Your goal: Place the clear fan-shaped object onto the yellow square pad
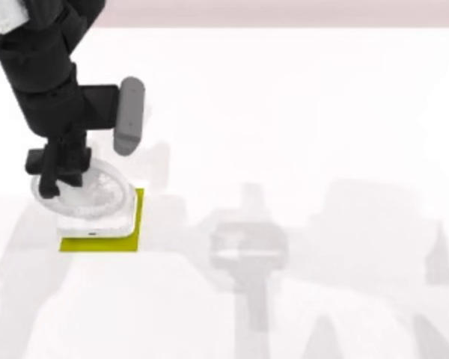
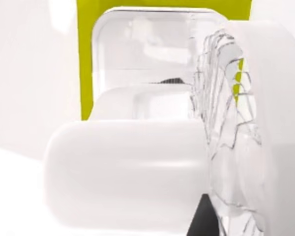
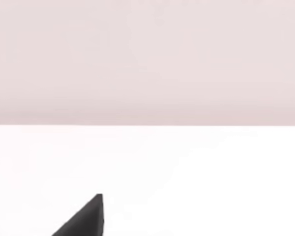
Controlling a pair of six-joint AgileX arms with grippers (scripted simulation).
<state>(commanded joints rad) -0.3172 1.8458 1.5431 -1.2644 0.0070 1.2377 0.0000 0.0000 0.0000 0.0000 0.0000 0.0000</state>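
The clear fan-shaped object point(image 1: 93, 196) stands with its rounded base on the yellow square pad point(image 1: 133, 224) at the table's left. My left gripper point(image 1: 61, 179) reaches down from above and is at the fan's rear cylinder. In the left wrist view the fan point(image 2: 137, 167) fills the picture, rear cylinder nearest and the disc to one side, with the pad point(image 2: 86, 59) beyond its base. One dark fingertip point(image 2: 202, 220) shows beside the cylinder. My right arm is out of the top view; its wrist view shows only one dark fingertip point(image 3: 88, 219) over bare table.
A grey capsule-shaped housing point(image 1: 129, 116) sticks out from my left arm's wrist, above the pad. Pale grey shadows point(image 1: 247, 247) lie across the middle and right of the white table. The far table edge point(image 1: 284, 28) runs along the top.
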